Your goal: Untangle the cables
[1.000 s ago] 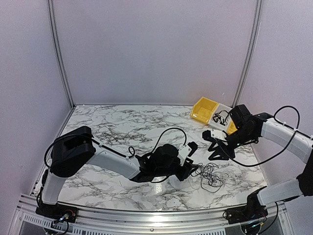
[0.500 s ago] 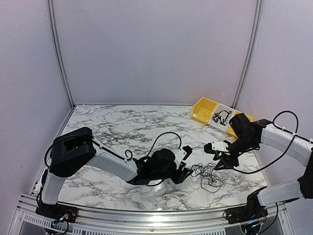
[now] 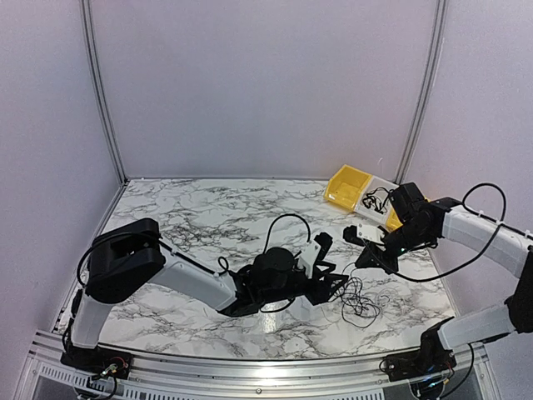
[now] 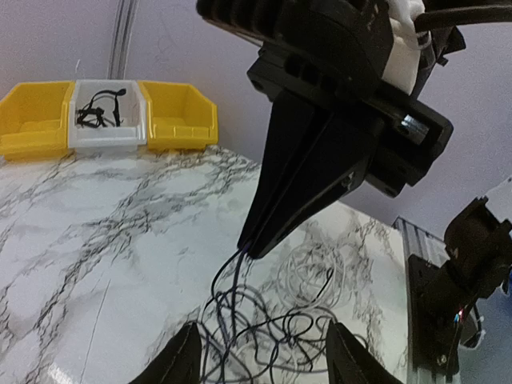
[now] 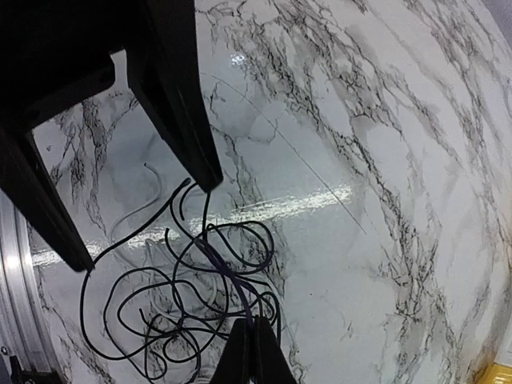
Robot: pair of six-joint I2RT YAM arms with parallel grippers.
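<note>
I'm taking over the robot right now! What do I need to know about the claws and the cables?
Left claw: open, low, the tangle between its fingers, holding nothing.
Right claw: shut on one strand rising from the tangle.
Cables: tangle on the marble table between both claws; another cable lies in the white bin.
Done: one strand pinched.
Left: tease every strand free.

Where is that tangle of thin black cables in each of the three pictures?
Top view: tangle right of centre, near the bottom.
Left wrist: tangle at bottom centre.
Right wrist: tangle at lower left.
Shared landmark: the right tool, pinching the tangle from above, shows in all three.
</note>
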